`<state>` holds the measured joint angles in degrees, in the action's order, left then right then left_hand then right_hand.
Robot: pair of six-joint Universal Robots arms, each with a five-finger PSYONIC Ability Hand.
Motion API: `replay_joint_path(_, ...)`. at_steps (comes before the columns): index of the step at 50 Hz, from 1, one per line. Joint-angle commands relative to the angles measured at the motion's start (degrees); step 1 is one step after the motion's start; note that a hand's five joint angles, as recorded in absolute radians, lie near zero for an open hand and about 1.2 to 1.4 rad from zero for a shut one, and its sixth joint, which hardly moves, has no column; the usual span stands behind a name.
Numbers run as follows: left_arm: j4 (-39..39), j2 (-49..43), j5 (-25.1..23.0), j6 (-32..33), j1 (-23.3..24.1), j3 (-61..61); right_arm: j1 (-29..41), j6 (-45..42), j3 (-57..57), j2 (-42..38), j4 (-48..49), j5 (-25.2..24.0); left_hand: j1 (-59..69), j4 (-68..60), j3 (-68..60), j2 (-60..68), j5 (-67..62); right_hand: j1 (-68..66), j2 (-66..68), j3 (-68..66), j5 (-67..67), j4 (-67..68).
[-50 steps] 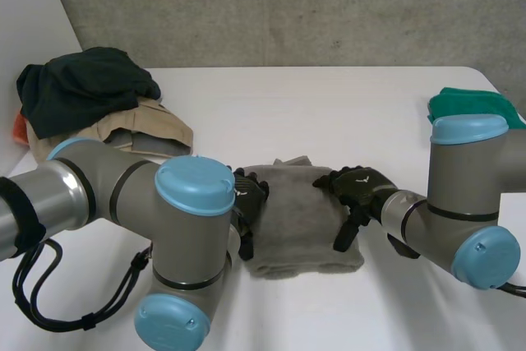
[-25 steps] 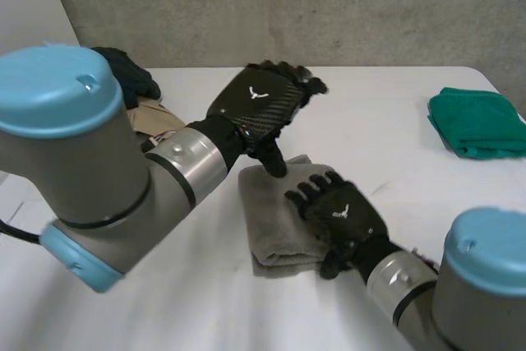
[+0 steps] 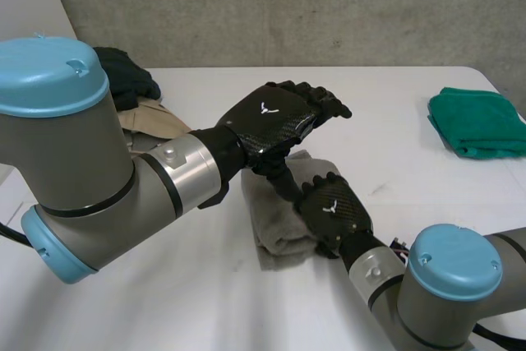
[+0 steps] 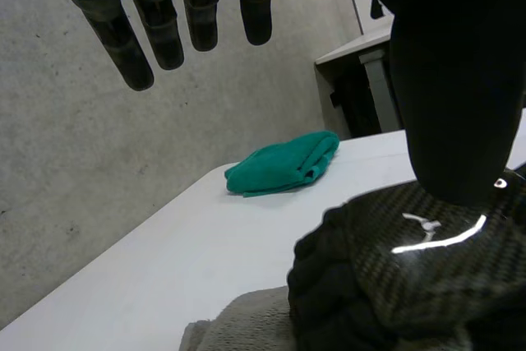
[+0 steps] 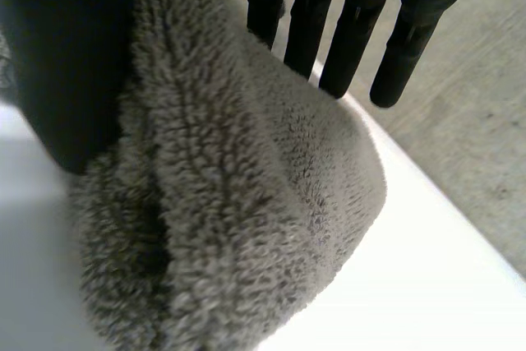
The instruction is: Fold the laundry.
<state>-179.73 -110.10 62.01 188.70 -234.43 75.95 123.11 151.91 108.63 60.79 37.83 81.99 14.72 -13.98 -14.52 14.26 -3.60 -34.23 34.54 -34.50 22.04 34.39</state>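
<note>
A grey fleecy towel (image 3: pixel 275 223) lies folded on the white table (image 3: pixel 394 121) in front of me. My right hand (image 3: pixel 333 210) rests on the towel's right side. In the right wrist view the towel (image 5: pixel 246 203) bunches up between the right hand's thumb (image 5: pixel 74 63) and its fingers (image 5: pixel 353 30), which pinch it. My left hand (image 3: pixel 275 117) hovers above the towel's far edge, fingers (image 4: pixel 156 30) straight and holding nothing. In the left wrist view the right hand (image 4: pixel 411 269) sits under the left hand's thumb, on the towel (image 4: pixel 246 322).
A folded green cloth (image 3: pixel 477 121) lies at the table's far right, also seen beyond the left hand as the green cloth (image 4: pixel 283 166). A pile of dark and beige clothes (image 3: pixel 140 96) sits at the far left, partly behind my left arm.
The right hand has closed on the towel, bunching it narrower. The left hand has lifted off the towel and now hovers over its far edge.
</note>
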Motion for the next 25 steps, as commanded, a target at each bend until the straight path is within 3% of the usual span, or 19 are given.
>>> replay_joint_path(1,-0.2,0.2,-0.1,-0.1,-0.1,-0.5,-0.1,0.9,-4.2,-0.2,0.2,-0.5,-0.1,-0.6,-0.1,0.3,-1.0,-32.2,31.9,-32.0,34.4,32.1)
replay_joint_path(3,-0.2,0.2,0.0,-0.1,-0.1,-1.0,-0.1,0.9,-5.4,-0.8,0.3,-0.5,-0.1,-0.6,-0.1,0.3,-1.0,-45.7,45.4,-45.4,47.9,45.5)
replay_joint_path(10,-0.2,0.2,0.0,-0.2,-0.3,-2.8,-5.9,1.7,-15.7,-2.0,0.7,-0.2,-0.1,-0.6,-0.1,0.3,-1.0,-45.8,45.5,-45.5,48.0,45.6)
replay_joint_path(17,-1.8,2.3,1.6,-1.3,-0.5,-4.6,-15.3,8.7,-30.7,-4.4,-0.9,-1.6,-0.1,-0.6,-0.1,0.3,-1.0,-45.8,45.5,-45.5,48.0,45.6)
replay_joint_path(25,-5.0,3.1,2.2,-4.7,-0.7,-4.7,-29.1,11.1,-49.6,-14.7,0.3,-6.8,0.0,-0.8,-0.2,0.5,-1.2,-45.8,45.5,-45.5,48.0,45.6)
